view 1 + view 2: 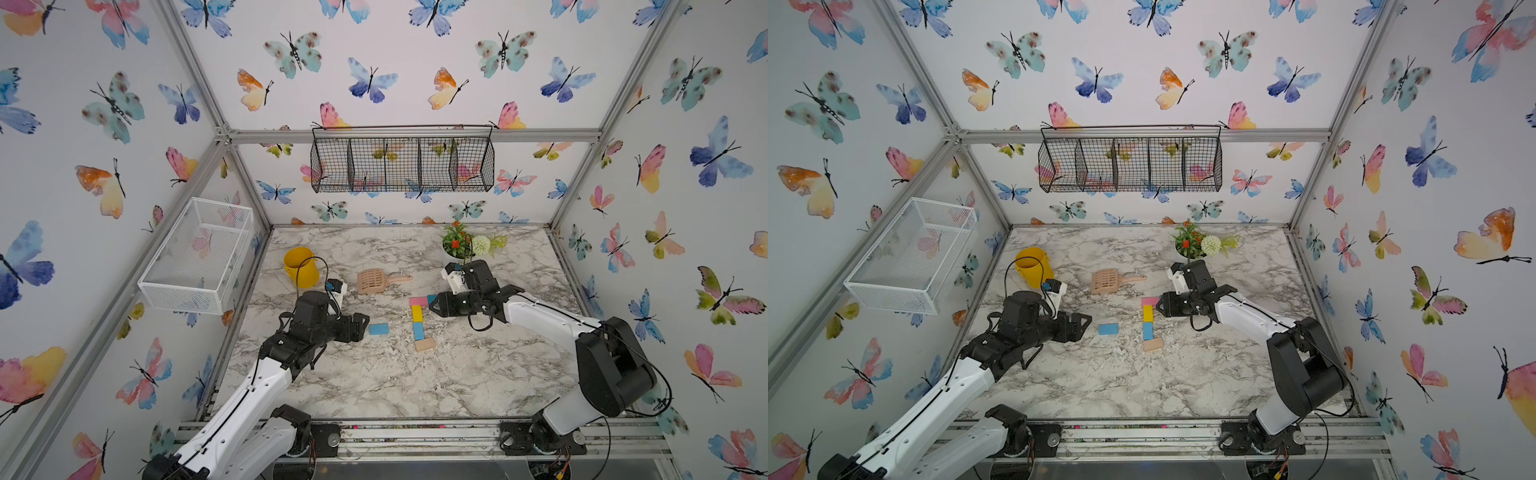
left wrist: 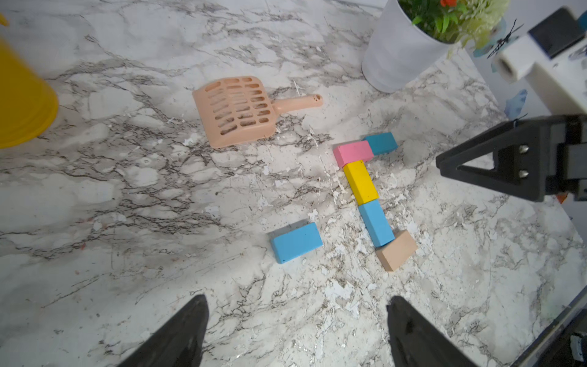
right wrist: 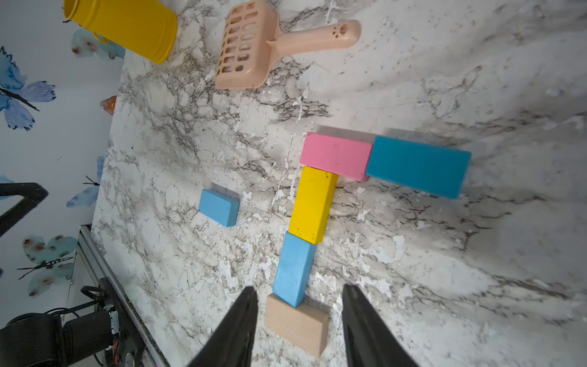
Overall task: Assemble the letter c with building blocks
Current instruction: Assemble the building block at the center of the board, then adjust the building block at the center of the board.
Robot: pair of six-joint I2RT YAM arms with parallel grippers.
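Note:
Five building blocks lie end to end on the marble table [image 1: 374, 382]: teal [image 3: 417, 165], pink [image 3: 336, 155], yellow [image 3: 313, 205], light blue [image 3: 293, 270] and tan wood [image 3: 297, 324]. They form a spine with a top arm and the start of a bottom arm. In both top views a loose light blue block [image 1: 378, 329] [image 1: 1108, 329] lies left of them. My left gripper [image 1: 365, 323] is open and empty just left of that loose block [image 2: 297, 242]. My right gripper [image 1: 433, 305] hovers open over the teal end, partly hiding it there. Its fingertips [image 3: 251, 295] frame the tan block without touching it.
A peach slotted scoop [image 1: 376, 281] lies behind the blocks. A yellow cup [image 1: 300, 266] stands at the back left and a potted plant [image 1: 457, 245] at the back right. A white wire basket [image 1: 199, 253] hangs on the left wall, a black one [image 1: 401, 164] on the back wall.

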